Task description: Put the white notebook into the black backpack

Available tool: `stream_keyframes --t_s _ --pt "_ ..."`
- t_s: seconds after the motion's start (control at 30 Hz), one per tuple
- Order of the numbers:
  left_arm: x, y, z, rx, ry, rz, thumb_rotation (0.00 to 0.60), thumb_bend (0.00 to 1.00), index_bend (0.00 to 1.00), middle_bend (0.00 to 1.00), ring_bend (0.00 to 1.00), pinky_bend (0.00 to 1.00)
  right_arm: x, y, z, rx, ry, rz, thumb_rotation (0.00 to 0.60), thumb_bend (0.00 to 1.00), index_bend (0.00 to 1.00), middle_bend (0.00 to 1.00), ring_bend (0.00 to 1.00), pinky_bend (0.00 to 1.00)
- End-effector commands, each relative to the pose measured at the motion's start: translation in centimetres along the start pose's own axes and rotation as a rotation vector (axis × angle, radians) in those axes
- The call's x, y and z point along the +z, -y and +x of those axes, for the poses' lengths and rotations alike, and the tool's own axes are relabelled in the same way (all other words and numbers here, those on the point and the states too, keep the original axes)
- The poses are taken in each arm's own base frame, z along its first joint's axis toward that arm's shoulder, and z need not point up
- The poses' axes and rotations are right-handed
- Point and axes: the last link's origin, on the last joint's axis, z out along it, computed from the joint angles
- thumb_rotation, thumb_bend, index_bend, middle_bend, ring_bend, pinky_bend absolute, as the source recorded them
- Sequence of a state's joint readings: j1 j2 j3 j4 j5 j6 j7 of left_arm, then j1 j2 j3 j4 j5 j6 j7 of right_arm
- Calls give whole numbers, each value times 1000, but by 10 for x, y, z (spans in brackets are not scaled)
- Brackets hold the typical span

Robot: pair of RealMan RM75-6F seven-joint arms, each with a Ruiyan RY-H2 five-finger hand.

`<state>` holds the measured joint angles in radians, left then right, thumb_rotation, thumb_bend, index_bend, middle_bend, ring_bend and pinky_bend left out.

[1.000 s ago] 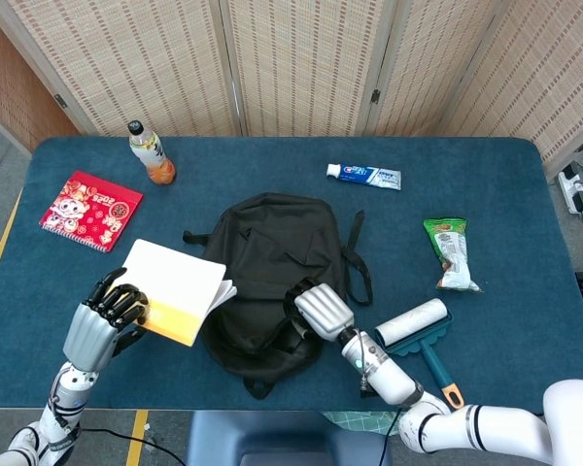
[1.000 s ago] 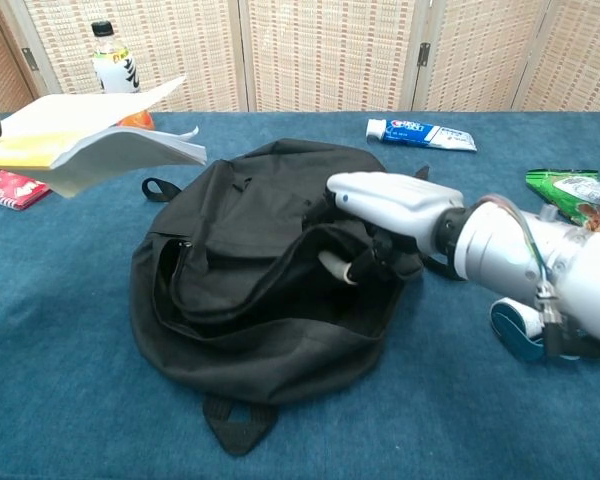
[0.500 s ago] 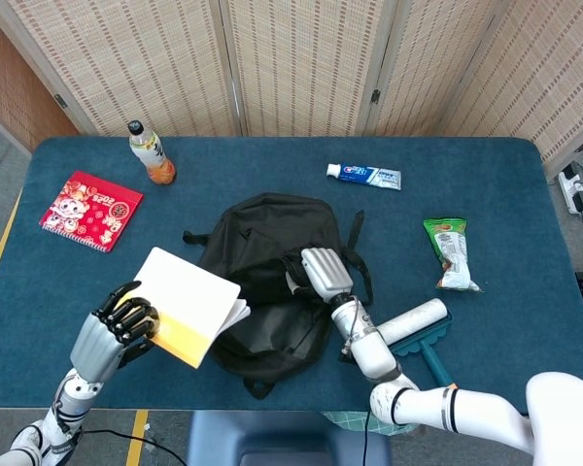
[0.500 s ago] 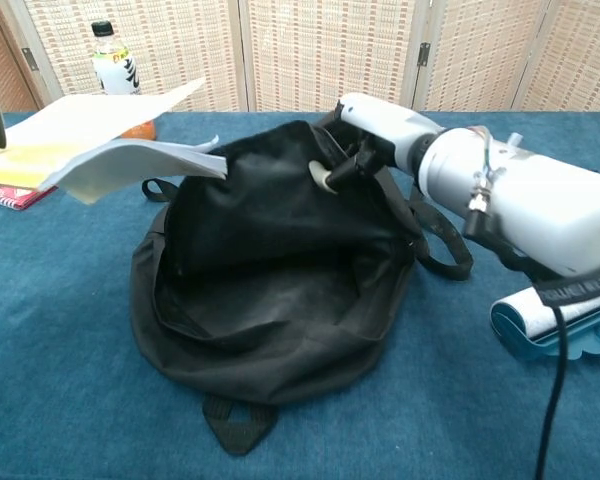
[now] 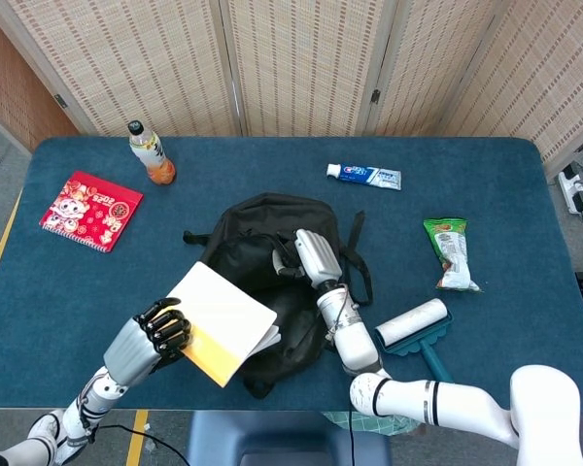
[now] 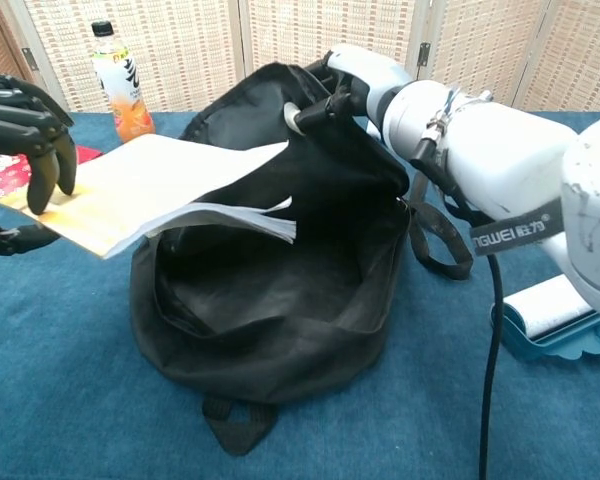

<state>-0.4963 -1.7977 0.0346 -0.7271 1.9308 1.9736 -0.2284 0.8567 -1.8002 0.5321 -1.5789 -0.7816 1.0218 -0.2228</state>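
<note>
The black backpack (image 5: 282, 243) (image 6: 310, 290) lies in the middle of the blue table with its mouth wide. My right hand (image 5: 309, 257) (image 6: 355, 85) grips the upper flap of the opening and holds it lifted. My left hand (image 5: 151, 335) (image 6: 20, 130) holds the white notebook (image 5: 223, 320) (image 6: 170, 190) by its left end. The notebook is level, its pages slightly parted. Its free end hangs over the left side of the backpack's opening, above the dark interior.
A red booklet (image 5: 90, 210) lies at the far left. An orange drink bottle (image 5: 152, 153) (image 6: 118, 80) stands at the back left. A toothpaste tube (image 5: 363, 175) lies behind the backpack. A green snack packet (image 5: 450, 252) and a lint roller (image 5: 415, 325) (image 6: 555, 310) lie to the right.
My right hand has pulled the backpack flap higher, widening the mouth. My left hand has carried the notebook to the right, from beside the backpack to over its opening.
</note>
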Motion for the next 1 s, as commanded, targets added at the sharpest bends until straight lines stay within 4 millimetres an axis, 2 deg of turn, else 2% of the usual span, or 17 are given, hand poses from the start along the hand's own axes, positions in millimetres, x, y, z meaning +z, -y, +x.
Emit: stream_keyframes --t_s 0.03,0.2,0.5,0.8,1.0 --pt "13 -1 -10 1 10 -26 600 496 748 686 563 463 -1 4 3 15 -7 16 600 687 812 501 363 225" --pt "25 -5 -21 -9 17 -49 600 496 749 718 591 524 -2 7 3 35 -3 27 600 687 812 505 367 226" --pt "42 -21 -36 -29 18 -118 600 495 753 718 591 525 1 11 1 71 -6 39 600 687 812 505 374 226" --pt "43 -41 -51 -73 56 -162 600 495 752 718 594 531 4 14 -3 74 -2 41 600 688 812 505 375 226" --pt "41 -45 -64 -95 119 -158 600 495 752 718 596 548 4 15 -4 78 4 43 600 687 810 506 380 226"
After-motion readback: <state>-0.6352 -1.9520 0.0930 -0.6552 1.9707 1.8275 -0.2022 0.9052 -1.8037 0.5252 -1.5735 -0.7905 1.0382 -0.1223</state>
